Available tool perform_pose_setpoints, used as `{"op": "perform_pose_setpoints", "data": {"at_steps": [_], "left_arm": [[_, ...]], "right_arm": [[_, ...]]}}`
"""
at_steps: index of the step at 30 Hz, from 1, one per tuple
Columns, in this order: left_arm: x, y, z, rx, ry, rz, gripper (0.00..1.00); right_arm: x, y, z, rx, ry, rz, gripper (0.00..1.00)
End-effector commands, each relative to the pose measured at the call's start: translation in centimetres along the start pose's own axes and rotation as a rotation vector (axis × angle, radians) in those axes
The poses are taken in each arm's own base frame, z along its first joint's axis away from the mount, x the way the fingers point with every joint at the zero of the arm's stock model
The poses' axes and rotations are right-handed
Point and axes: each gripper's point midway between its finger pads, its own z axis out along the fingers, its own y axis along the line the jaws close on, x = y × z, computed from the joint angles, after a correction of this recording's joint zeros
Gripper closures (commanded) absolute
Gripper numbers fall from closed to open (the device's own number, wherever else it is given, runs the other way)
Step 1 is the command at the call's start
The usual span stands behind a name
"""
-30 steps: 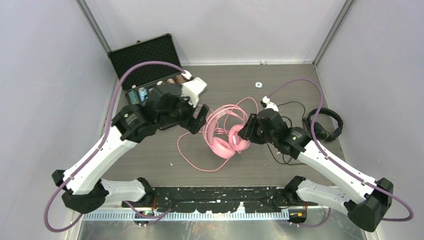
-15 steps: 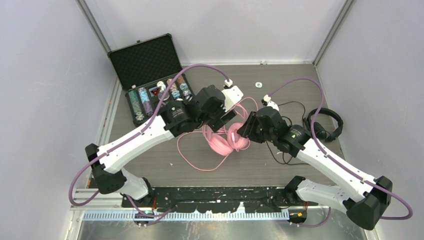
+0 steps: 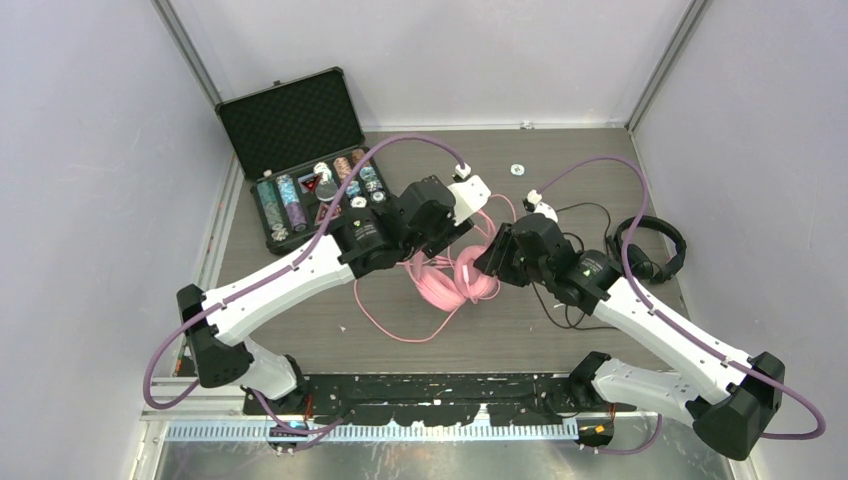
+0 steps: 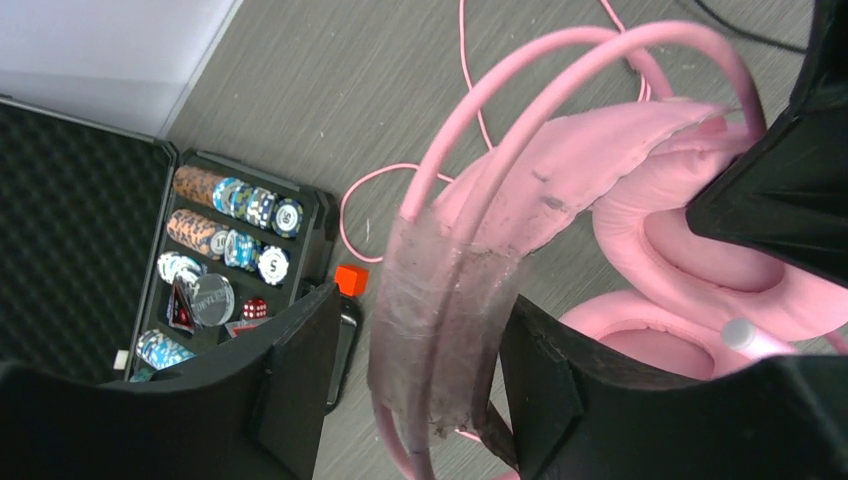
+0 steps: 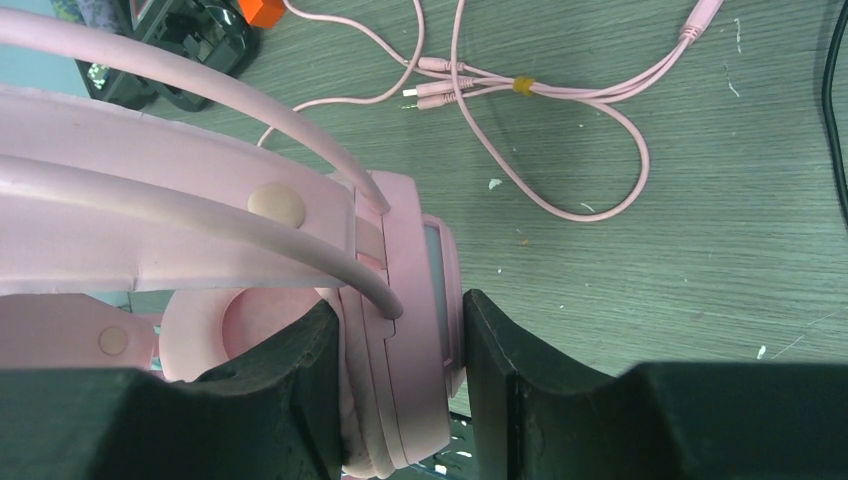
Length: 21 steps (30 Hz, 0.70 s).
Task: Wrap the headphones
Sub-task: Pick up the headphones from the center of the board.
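My right end effector point(image 5: 400, 388) is clamped on one earcup point(image 5: 400, 290) of the pink headphones point(image 3: 452, 282), mid-table point(image 3: 490, 340). My left end effector point(image 4: 425, 380) straddles their headband point(image 4: 450, 300): one finger touching, a gap at the other, so not gripping. The pink cable point(image 5: 520, 86) lies loose on the table. The black headphones point(image 3: 655, 245) are at the right, the chip case point(image 3: 290, 130) far left.

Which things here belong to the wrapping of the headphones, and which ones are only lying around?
For the job: pink headphones, pink cable.
Lying about: open poker chip case, small white disc, black headphones.
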Motion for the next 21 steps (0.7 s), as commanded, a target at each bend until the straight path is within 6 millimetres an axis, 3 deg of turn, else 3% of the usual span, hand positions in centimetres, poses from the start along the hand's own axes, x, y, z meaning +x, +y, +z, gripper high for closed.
{"op": "perform_pose_setpoints", "data": {"at_steps": [1,13,21], "left_arm": [[-0.4,0.2,0.5,-0.028,-0.030,0.005,0.41],[-0.5,0.0,1.6,-0.041,-0.031,0.037,0.54],[-0.7,0.4,1.9,-0.094,-0.029,0.097,0.53]], "right_arm": [[-2.6,3.1,-0.9,-0.118,-0.095,0.072,1.00],[-1.9,2.8,0.4,-0.099,-0.065,0.072,1.00],[-1.7,2.9,0.9,-0.096,-0.057,0.079,1.00]]}}
